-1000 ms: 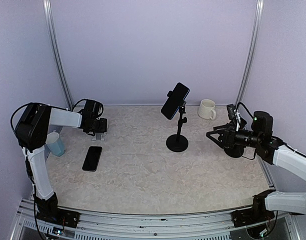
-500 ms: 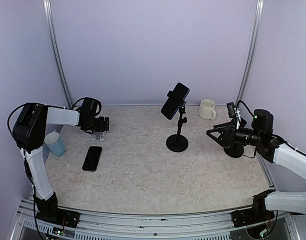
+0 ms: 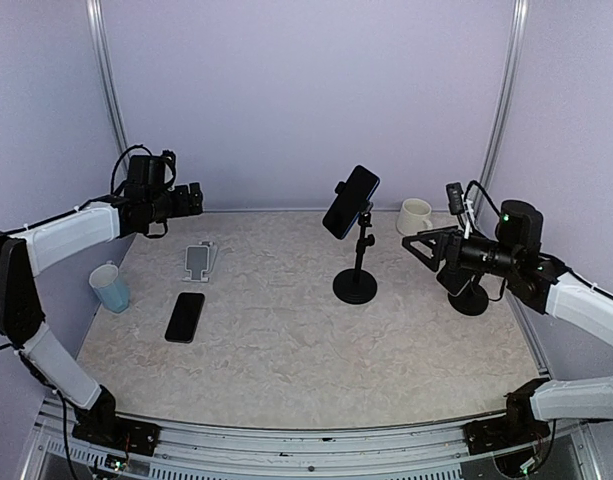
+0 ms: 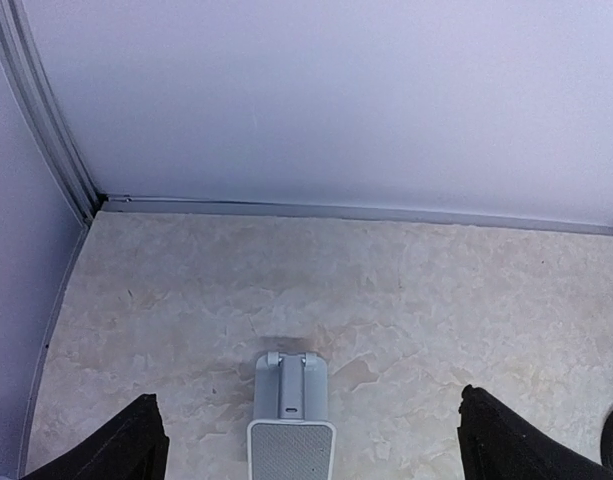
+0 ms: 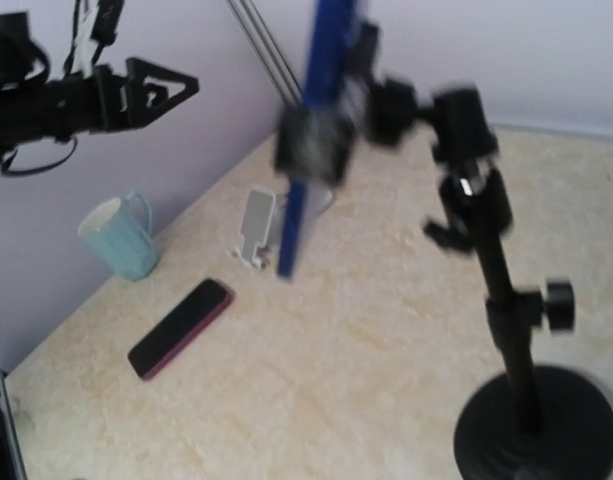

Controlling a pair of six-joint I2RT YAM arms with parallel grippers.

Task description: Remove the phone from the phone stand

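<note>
A dark blue phone (image 3: 350, 201) sits tilted in the clamp of a black phone stand (image 3: 355, 286) at mid-table. In the right wrist view the phone (image 5: 311, 120) is seen edge-on, with the stand's pole (image 5: 498, 280) to its right. My right gripper (image 3: 418, 246) is open and empty, in the air to the right of the stand at about pole height, pointing at it. My left gripper (image 3: 193, 197) is open and empty, raised near the back-left wall. Its fingers (image 4: 136, 445) are spread wide above a small grey folding stand (image 4: 291, 425).
A second dark phone (image 3: 185, 316) with a red edge lies flat at the left. The grey folding stand (image 3: 200, 261) lies behind it. A teal cup (image 3: 110, 288) stands at the far left. A white mug (image 3: 415, 217) stands at the back right. Another black round base (image 3: 473, 300) sits under my right arm.
My left gripper has risen off the grey folding stand and swung up toward the back-left wall. My right gripper has moved up and left, closer to the phone stand.
</note>
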